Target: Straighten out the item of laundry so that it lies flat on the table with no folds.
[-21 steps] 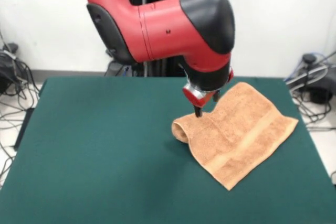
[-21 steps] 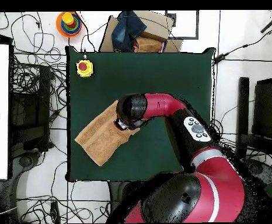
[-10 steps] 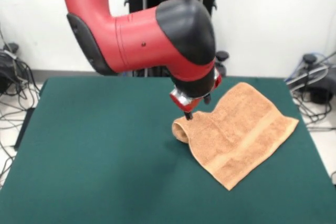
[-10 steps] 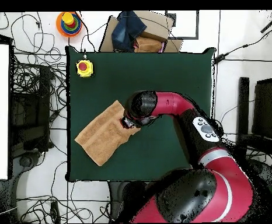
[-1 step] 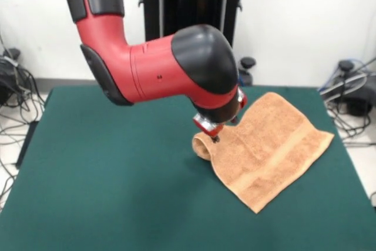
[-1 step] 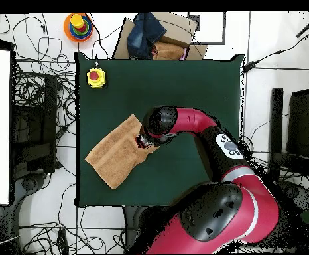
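Pincer [image 5: 215,138] low at rolled-under corner of hand towel [image 5: 270,148], open or closed unclear. Towel near desk [image 5: 106,174] side edge. Soft, limp terry; best pinched at curled corner, drawn outward.

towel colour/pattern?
Light orange-tan terry towel with a paler woven stripe band across it; clearest in the front view.

The towel [image 5: 270,145] is rough, nubby terry cloth. The surface [image 5: 111,180] looks like matt felt. The arm [image 5: 158,69] has a smooth, glossy plastic shell.
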Robot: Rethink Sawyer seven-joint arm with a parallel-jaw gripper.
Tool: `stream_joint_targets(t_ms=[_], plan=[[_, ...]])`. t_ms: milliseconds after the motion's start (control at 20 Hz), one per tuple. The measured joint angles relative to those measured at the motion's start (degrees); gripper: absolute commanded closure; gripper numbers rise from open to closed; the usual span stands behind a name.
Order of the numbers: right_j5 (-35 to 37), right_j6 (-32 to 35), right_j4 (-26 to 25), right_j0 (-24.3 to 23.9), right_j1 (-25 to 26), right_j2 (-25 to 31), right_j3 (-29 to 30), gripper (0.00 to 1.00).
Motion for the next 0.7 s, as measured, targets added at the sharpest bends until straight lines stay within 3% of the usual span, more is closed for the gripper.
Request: stream_joint_targets(t_ms=[350, 700], plan=[[0.5, -0.5, 0.0, 0.0, 1.3, 0.5, 0.0, 0.0], [7.4, -0.5, 0.4, -0.7, -0.6, 1.8, -0.1, 0.0]])
